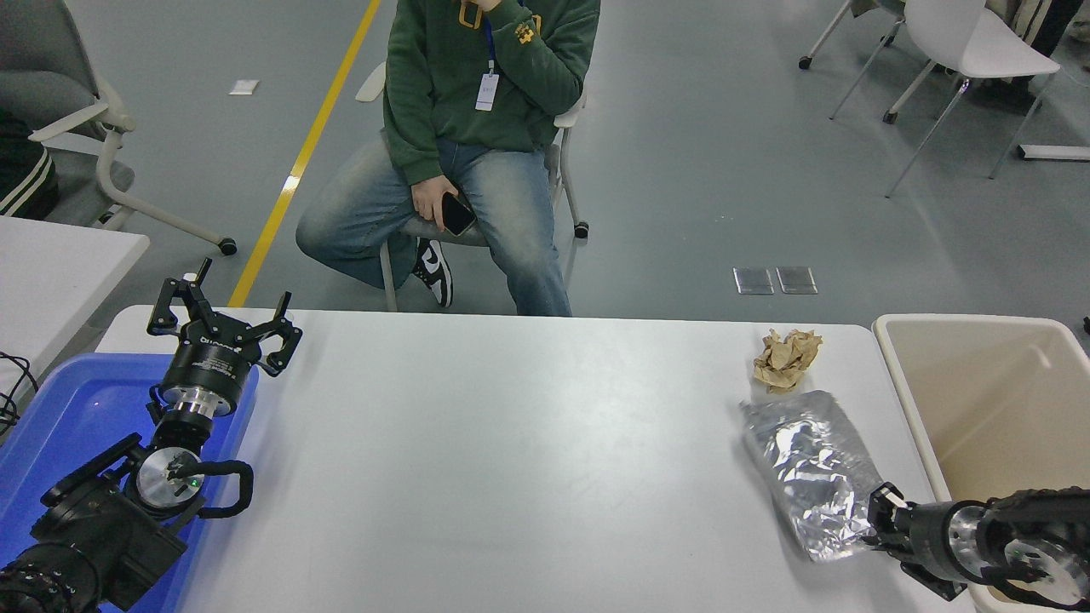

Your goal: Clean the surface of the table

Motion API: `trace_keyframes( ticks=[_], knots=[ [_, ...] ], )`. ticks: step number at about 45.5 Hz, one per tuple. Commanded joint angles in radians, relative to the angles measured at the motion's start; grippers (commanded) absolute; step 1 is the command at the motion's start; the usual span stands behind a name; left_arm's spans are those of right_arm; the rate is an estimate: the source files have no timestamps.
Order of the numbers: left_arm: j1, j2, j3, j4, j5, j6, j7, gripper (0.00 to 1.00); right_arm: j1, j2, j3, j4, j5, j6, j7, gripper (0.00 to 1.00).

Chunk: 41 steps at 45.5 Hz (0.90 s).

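Observation:
The white table surface (528, 443) fills the middle of the view. A crumpled silver foil tray (809, 468) lies skewed near its right end, its near right corner raised. My right gripper (879, 521) comes in from the lower right and is shut on that corner. A crumpled brown paper ball (785, 358) sits on the table just beyond the foil. My left gripper (223, 322) is parked at the left, open, above the far edge of the blue plastic tray (68, 409).
A beige bin (996, 409) stands against the table's right end. A person sits on a chair (562, 170) beyond the far edge, holding a phone. Part of a smaller white table (51, 272) shows at the left.

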Motion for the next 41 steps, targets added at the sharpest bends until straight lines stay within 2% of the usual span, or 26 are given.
trace_keyframes(
  ticks=[1,15,26,41],
  knots=[
    [0.000,0.000,0.000,0.000,0.000,0.000,0.000,1.00,0.010,-0.028,0.004,0.007,0.000,0.016,-0.001,0.00],
    [0.000,0.000,0.000,0.000,0.000,0.000,0.000,1.00,0.065,-0.180,0.006,0.077,-0.018,0.077,0.002,0.00],
    [0.000,0.000,0.000,0.000,0.000,0.000,0.000,1.00,0.203,-0.353,0.006,0.180,-0.092,0.135,0.002,0.00],
    [0.000,0.000,0.000,0.000,0.000,0.000,0.000,1.00,0.321,-0.495,0.006,0.234,-0.175,0.249,-0.002,0.00]
  ],
)
